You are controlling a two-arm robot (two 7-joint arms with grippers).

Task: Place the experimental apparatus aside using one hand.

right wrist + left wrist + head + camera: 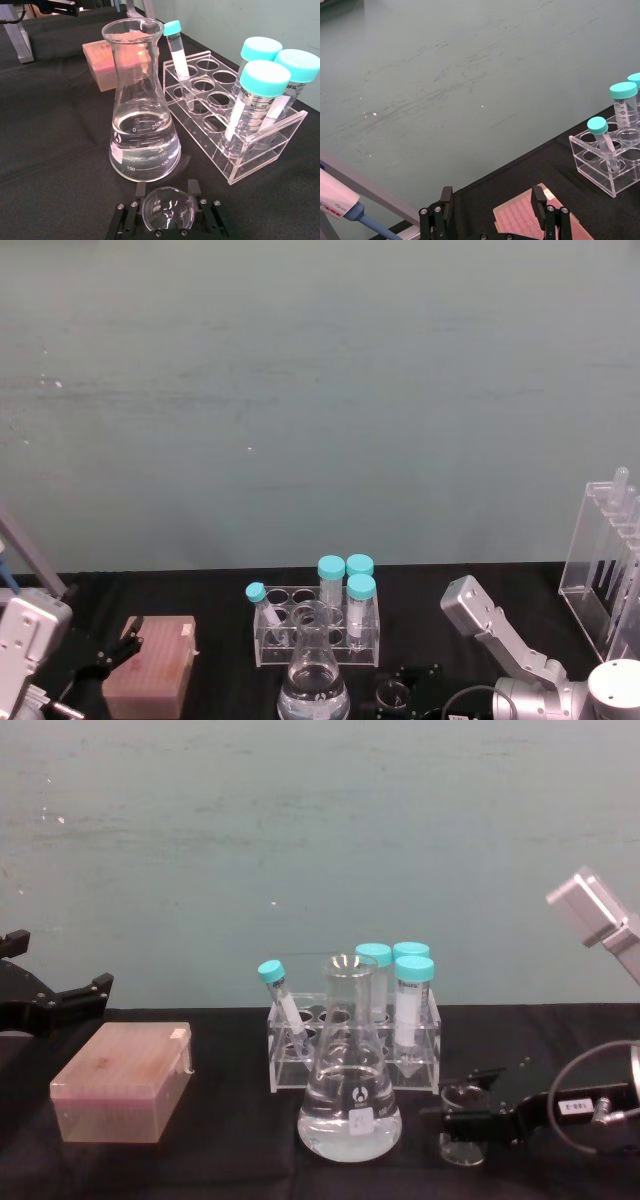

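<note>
Your right gripper (167, 190) pinches the small glass beaker (461, 1128), standing just right of the conical flask (142, 125); nothing looks set aside yet, and flask and acrylic stand (605, 560), far right, remain. Your left gripper (491, 194) hangs spread, well left of the flask. Flask marks read 250, 150, 100; the capped tubes (260, 90), "OFIL".

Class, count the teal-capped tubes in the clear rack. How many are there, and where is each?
4. Three wide tubes stand together at the rack's right end, two farther back, one nearer. A thin tube leans at its left end. None looks hidden.
</note>
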